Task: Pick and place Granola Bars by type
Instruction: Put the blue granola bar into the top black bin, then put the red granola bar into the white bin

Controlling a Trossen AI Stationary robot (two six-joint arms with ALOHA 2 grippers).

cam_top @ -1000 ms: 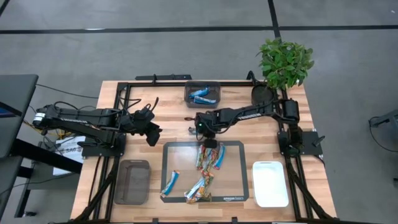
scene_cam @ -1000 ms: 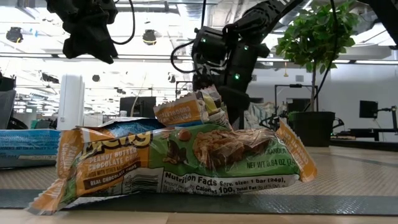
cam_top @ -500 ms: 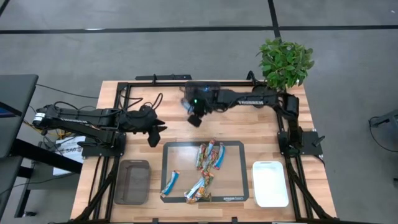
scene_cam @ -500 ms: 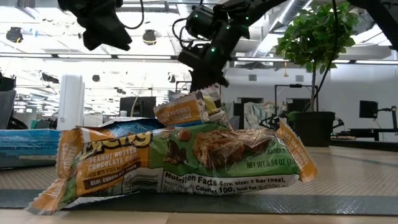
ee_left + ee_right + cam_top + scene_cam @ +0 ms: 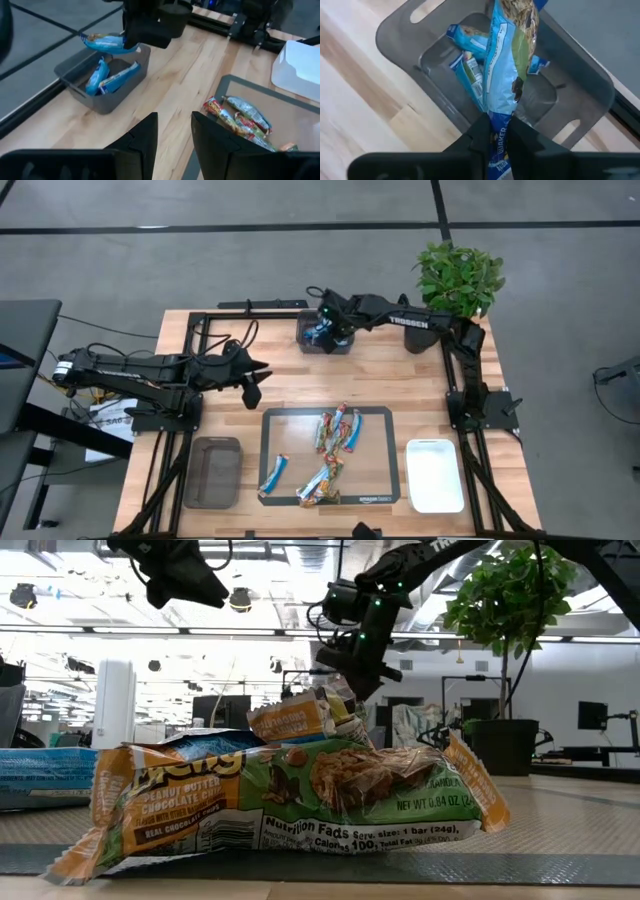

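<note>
The wooden table (image 5: 290,390) carries, from largest to smallest, a dark mat (image 5: 375,420) at front centre, a white tray (image 5: 435,475) at front right, a grey tray (image 5: 212,472) at front left, and a grey bin (image 5: 345,340) at the rear centre. A potted plant (image 5: 458,280) stands at the rear right corner.

The right arm reaches across the rear of the table. Half a second earlier its gripper was just in front of the bin; one second earlier it was over the rear of the mat. The right gripper (image 5: 325,330) is now directly above the bin. Its fingers (image 5: 485,135) are clamped on the end of a blue bar (image 5: 502,65), which hangs over the bin's interior, above the other blue bars (image 5: 112,80) already lying inside. The left wrist view shows the held bar clear of the bin rim.

The left arm waits over the bare wood at the left of the mat. The left gripper (image 5: 250,380) has turned slightly since the earlier frames, and its fingers (image 5: 145,135) stand apart with nothing between them.

The remaining bars (image 5: 335,430) lie on the mat in a loose pile with one blue bar (image 5: 273,475) apart at the front left. Their arrangement matches the earlier frames.
</note>
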